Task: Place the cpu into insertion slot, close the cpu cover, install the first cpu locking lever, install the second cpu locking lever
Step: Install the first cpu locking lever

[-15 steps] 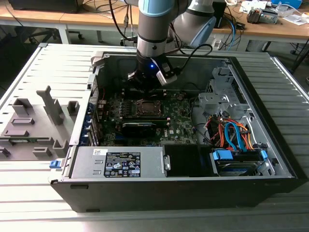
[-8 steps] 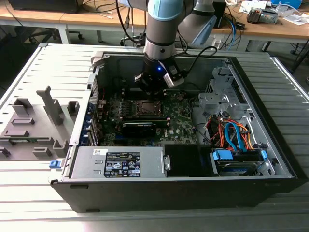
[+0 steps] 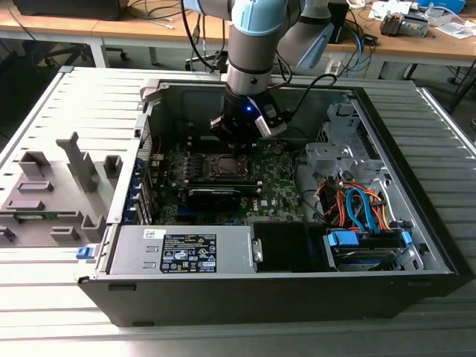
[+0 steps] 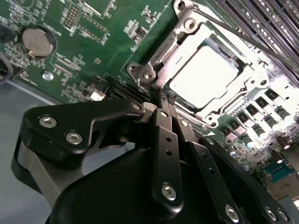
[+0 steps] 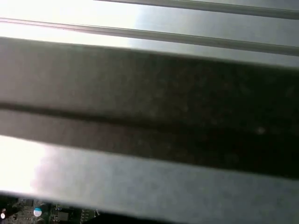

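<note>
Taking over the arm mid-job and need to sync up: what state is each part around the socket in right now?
cpu: seated flat in the insertion slot.
cpu cover: closed down over the cpu, chip face showing through its window.
gripper: shut, holding nothing, tips at the socket's edge.
computer case: lying on its side, side panel off.

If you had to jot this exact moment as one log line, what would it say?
end effector: shut, empty, at socket edge | cpu: seated in insertion slot | cpu cover: down over cpu
</note>
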Motion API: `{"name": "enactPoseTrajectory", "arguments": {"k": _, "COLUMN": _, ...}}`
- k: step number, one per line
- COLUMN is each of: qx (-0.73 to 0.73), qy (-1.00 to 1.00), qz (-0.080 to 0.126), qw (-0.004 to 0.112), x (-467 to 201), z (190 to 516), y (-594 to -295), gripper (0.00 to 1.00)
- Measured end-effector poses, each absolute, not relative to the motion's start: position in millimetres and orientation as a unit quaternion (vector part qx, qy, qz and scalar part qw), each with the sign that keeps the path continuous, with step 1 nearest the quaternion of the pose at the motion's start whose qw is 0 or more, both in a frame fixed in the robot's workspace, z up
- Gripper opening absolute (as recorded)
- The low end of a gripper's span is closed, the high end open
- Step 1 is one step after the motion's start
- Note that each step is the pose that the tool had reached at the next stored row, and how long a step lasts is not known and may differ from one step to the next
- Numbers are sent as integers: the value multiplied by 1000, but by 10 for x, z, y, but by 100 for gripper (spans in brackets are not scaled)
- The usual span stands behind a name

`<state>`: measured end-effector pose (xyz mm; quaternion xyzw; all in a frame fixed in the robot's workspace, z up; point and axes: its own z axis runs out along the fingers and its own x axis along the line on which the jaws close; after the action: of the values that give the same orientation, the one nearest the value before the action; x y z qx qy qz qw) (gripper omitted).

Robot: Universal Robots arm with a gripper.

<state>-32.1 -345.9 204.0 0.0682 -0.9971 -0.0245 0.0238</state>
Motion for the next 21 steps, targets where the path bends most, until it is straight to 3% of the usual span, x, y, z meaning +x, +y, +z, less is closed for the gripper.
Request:
{"name": "enactPoseTrajectory", "arguments": {"k": 11, "qx": 66, "qy": -997, "qz": -31, "qw": 24, "x": -243, "z": 2000, "y": -3463, "gripper": 11}}
{"name": "enactPoseTrajectory", "arguments": {"k": 21, "qx": 66, "qy": -997, "qz": -35, "qw": 12, "x": -282, "z": 2164, "y": -3450, "gripper": 11}}
